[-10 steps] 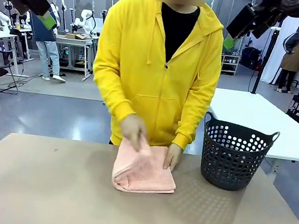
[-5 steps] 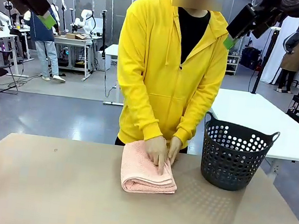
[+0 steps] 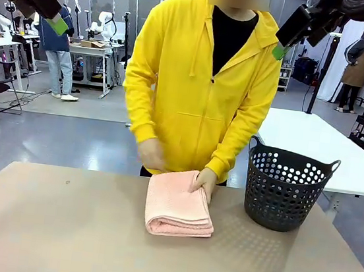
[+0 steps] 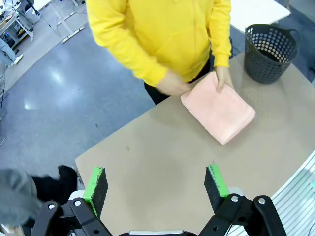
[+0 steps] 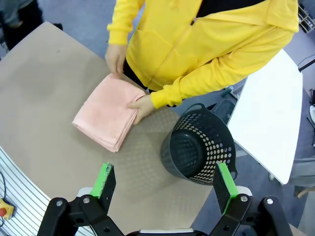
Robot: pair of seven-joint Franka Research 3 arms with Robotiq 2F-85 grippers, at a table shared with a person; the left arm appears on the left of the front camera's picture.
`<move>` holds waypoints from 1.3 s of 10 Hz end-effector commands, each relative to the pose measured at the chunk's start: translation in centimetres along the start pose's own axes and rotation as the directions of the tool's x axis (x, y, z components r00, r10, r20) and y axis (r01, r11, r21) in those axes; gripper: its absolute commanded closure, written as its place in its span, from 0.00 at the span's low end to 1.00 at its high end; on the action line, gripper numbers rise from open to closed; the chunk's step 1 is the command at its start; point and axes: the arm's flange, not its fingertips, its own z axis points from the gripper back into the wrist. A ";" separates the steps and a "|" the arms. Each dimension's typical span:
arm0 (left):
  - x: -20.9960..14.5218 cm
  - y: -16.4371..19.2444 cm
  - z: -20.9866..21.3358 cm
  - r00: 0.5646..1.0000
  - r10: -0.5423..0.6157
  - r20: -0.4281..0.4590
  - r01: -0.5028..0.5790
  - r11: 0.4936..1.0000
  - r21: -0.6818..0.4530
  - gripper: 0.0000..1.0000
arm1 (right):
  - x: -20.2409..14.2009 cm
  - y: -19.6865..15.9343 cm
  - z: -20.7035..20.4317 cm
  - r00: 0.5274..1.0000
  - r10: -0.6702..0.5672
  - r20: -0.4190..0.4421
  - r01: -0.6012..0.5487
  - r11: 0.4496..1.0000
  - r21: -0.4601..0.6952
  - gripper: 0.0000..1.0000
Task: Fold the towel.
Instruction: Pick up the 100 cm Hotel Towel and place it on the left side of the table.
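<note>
The broad tan rectangular tabletop (image 3: 58, 227) spans the front view's lower half. At its far edge, toward twelve o'clock, stands a person in a bright yellow zip-up hoodie (image 3: 202, 79) over a black shirt.

The dark grey perforated plastic basket (image 3: 287, 189) with two loop handles stands upright on the table at about two o'clock from the table's middle, near the towel but apart from it.

The light salmon-pink fluffy terry towel (image 3: 179, 205) lies on the table just in front of the person, at about twelve o'clock from the table's middle. It is folded into a compact, thick rectangle, its layered edges showing along the near side.

The person's one hand (image 3: 207, 181) rests on the towel's far corner on the basket side, at about one o'clock on the cloth. The person's other hand (image 3: 150, 153), blurred, is just off the towel's far edge at about eleven o'clock.

The left arm's black gripper with green pads (image 4: 155, 184) hangs high above the table, its jaws spread wide with nothing between them; the towel lies beyond them at about one o'clock in its wrist view. The right arm's matching gripper (image 5: 166, 184) is likewise raised, jaws wide apart and empty, the basket lying just past its fingers.
</note>
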 end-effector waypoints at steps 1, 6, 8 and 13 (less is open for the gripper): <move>0.3 0.0 0.3 1.000 0.007 -0.021 -0.007 1.000 0.006 0.00 | 0.0 -0.2 0.0 1.000 -0.006 -0.010 0.006 1.000 -0.006 0.00; 0.3 0.0 0.3 1.000 0.007 -0.021 -0.007 1.000 0.006 0.00 | 0.0 -0.2 0.0 1.000 -0.006 -0.010 0.006 1.000 -0.006 0.00; 0.3 0.0 0.3 1.000 0.007 -0.021 -0.007 1.000 0.006 0.00 | 0.0 -0.2 0.0 1.000 -0.006 -0.010 0.006 1.000 -0.006 0.00; 0.3 0.0 0.3 1.000 0.007 -0.021 -0.007 1.000 0.006 0.00 | 0.0 -0.2 0.0 1.000 -0.006 -0.010 0.006 1.000 -0.006 0.00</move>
